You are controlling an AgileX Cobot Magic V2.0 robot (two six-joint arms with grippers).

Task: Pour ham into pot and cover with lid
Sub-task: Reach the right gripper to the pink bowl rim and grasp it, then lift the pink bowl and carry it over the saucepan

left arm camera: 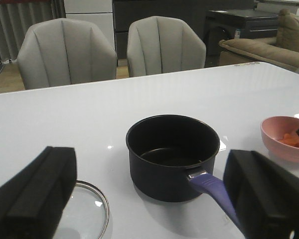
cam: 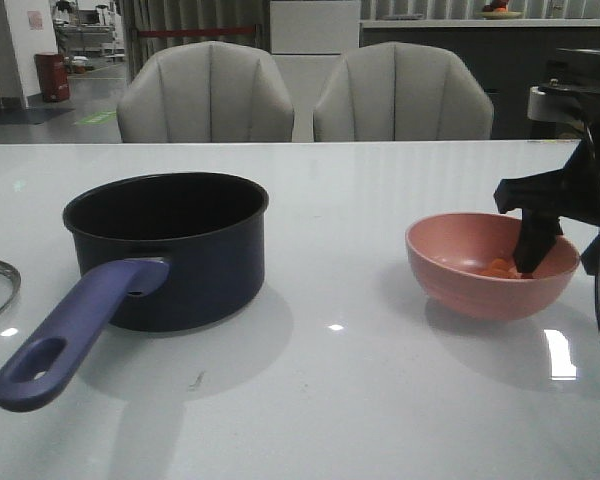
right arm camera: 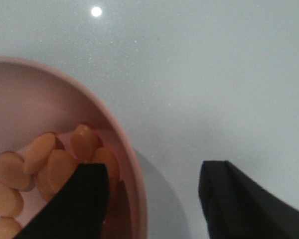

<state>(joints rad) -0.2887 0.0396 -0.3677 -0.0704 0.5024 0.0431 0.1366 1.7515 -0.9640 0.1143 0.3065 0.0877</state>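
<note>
Right tool astride bowl rim, jaws apart

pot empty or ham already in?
Empty. The pot shows only its bare black bottom in the left wrist view, lid off beside it; the ham sits in the pink bowl.

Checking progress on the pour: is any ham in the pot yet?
No: the pot shows a bare black inside, and the ham lies in the pink bowl.

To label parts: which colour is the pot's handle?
The handle is purple-blue; the pot dark navy. Front view shows it best.
</note>
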